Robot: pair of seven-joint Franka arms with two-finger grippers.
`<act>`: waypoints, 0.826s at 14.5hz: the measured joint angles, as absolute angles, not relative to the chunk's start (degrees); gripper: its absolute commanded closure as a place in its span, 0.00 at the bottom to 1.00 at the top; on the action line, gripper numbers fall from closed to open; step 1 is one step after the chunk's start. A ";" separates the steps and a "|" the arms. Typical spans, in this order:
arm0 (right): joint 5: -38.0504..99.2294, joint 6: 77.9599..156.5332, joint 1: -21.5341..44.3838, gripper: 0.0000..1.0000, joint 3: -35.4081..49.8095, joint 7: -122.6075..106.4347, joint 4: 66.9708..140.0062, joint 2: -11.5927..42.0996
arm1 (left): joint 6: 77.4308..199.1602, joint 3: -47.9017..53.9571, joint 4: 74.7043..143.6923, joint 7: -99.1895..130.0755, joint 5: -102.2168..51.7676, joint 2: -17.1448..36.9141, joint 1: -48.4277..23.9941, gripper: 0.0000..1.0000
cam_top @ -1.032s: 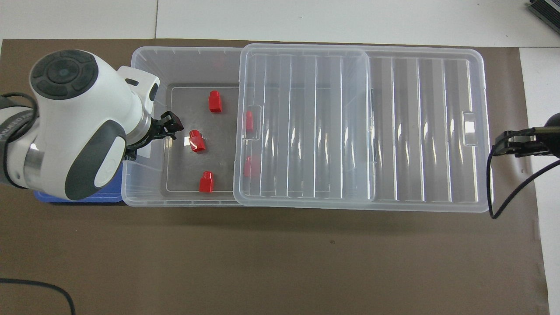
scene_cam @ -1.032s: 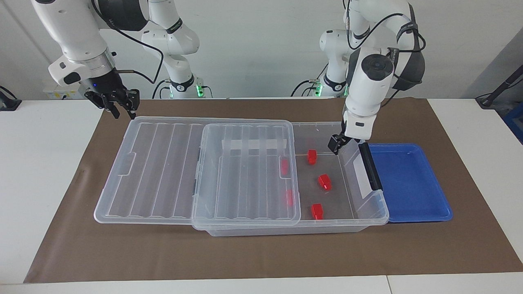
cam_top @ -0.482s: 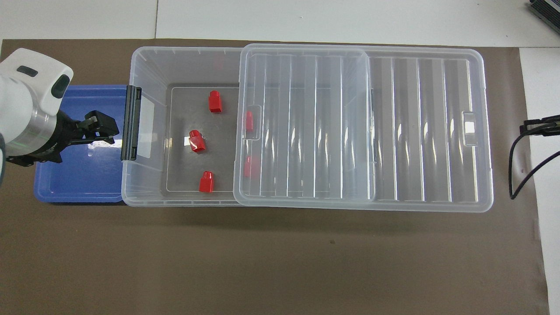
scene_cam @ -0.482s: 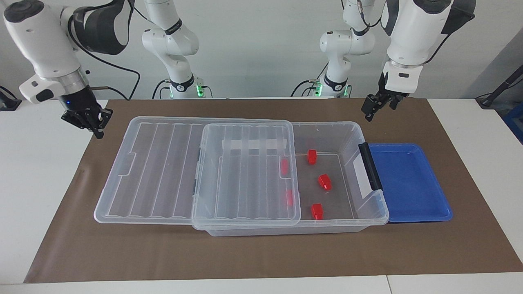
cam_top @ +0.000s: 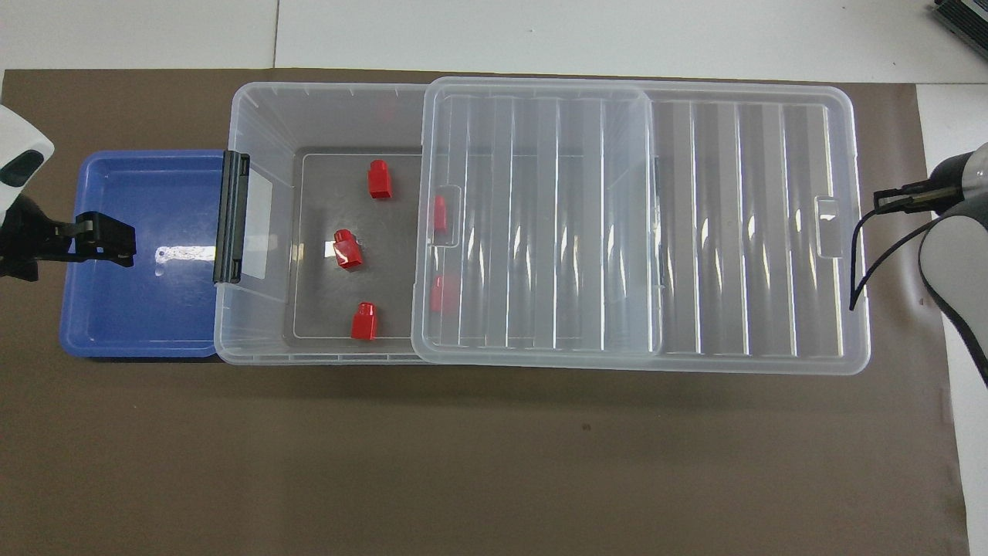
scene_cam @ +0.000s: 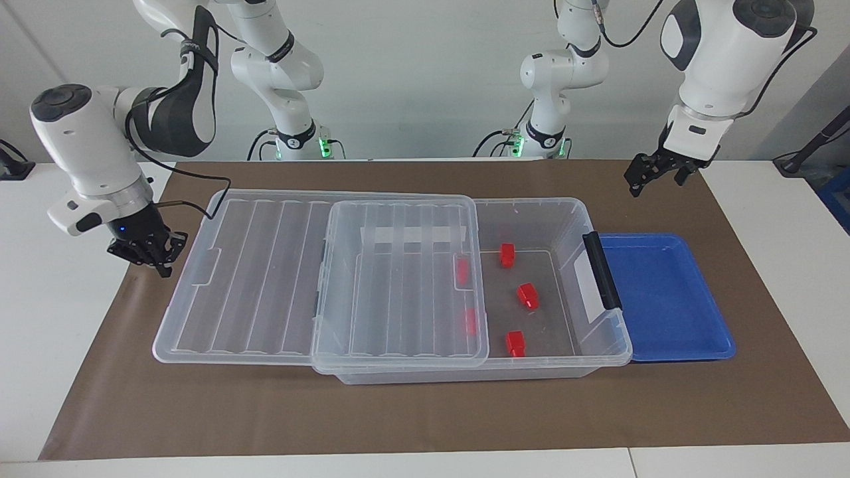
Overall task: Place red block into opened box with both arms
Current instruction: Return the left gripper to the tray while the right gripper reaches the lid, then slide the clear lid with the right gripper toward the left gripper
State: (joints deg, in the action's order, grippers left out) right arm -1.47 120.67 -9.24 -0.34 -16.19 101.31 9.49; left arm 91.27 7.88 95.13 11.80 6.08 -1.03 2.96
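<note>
Retreating left claw (scene_cam: 654, 174), box (scene_cam: 601, 345) vacated

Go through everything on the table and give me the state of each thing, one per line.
box: open, lid slid aside
lid: resting half across the box
red blocks: five in the box, two under the lid
blue tray: empty
left gripper: open, empty, raised
right gripper: shut, empty, by the lid's end
</note>
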 measured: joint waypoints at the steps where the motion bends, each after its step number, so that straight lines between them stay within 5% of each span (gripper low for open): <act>1: -1.47 120.87 -9.27 1.00 -0.34 -16.29 101.31 9.81 | 91.50 7.97 95.91 11.60 6.08 -1.21 2.96 0.00; 12: 2.21 123.94 -3.82 1.00 0.39 -13.60 101.30 11.34 | 92.83 8.62 97.83 11.59 6.06 -2.17 2.71 0.00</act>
